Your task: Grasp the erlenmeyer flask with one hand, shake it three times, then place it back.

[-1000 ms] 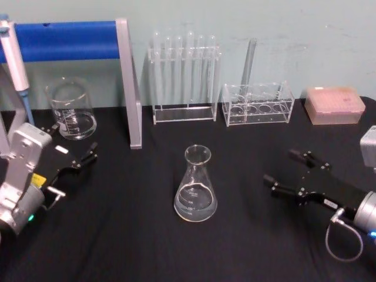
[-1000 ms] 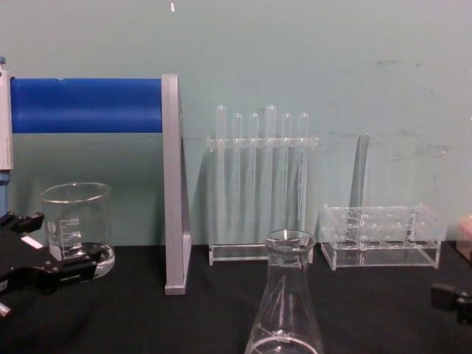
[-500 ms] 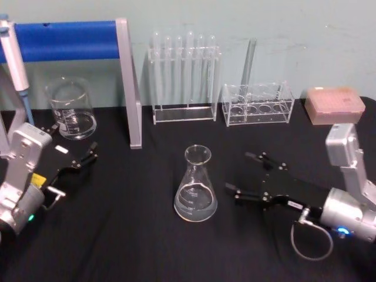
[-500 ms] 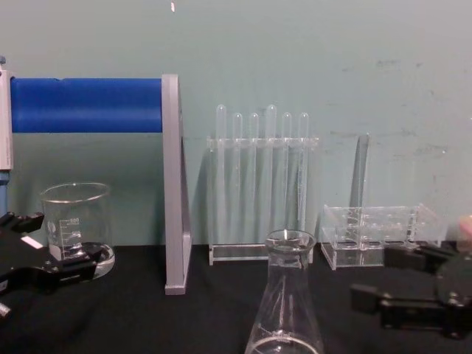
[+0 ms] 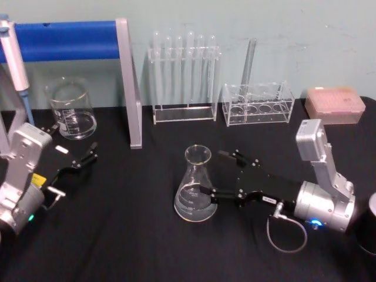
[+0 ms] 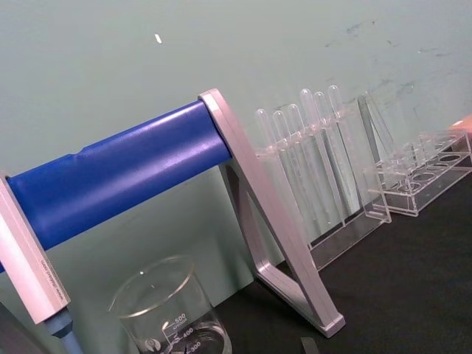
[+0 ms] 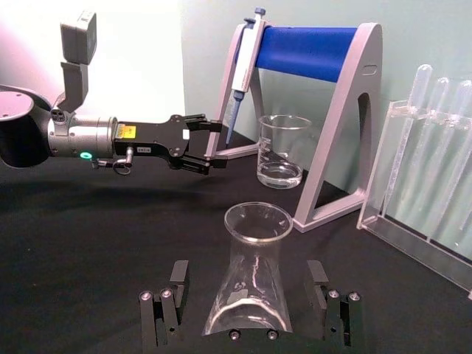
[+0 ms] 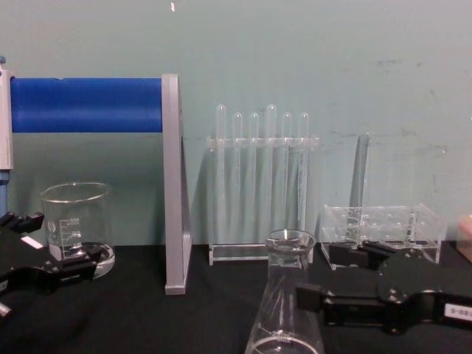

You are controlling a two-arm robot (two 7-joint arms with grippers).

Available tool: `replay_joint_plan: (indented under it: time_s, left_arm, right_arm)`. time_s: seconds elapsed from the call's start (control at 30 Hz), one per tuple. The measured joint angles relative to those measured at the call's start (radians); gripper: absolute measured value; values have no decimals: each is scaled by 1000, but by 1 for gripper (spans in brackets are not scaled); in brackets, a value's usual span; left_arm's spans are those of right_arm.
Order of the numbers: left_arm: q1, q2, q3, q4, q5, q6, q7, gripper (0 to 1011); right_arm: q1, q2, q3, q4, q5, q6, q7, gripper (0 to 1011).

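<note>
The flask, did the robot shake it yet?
Not yet. Done: the right pincer has come in, open, to just short of the erlenmeyer flask, which stands on the table. In hand: moving in around it. Still to do: closing on it, lifting, three shakes, putting back. The left pincer waits open, far left.

right gripper (image 5: 212, 174): moves in from the right side of the table (image 5: 117, 235), now at the erlenmeyer flask (image 5: 194, 188)
jaws: now spread just short of the flask body, clear of the glass

A glass beaker (image 6: 171, 313) sits under the stand's blue bar (image 6: 125, 173), test-tube rack (image 6: 316, 171) beyond.
</note>
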Motion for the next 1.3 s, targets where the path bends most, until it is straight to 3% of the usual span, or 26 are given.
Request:
replay_joint_plan:
  time_s: [0.77, 1.3]
  left_arm:
    - [0, 0, 0, 0, 0, 0, 0, 1001]
    - [0, 0, 0, 0, 0, 0, 0, 1001]
  right_arm:
    - [116, -98, -56, 155, -25, -8, 21, 1000]
    - [130, -103, -66, 170, -28, -7, 36, 1000]
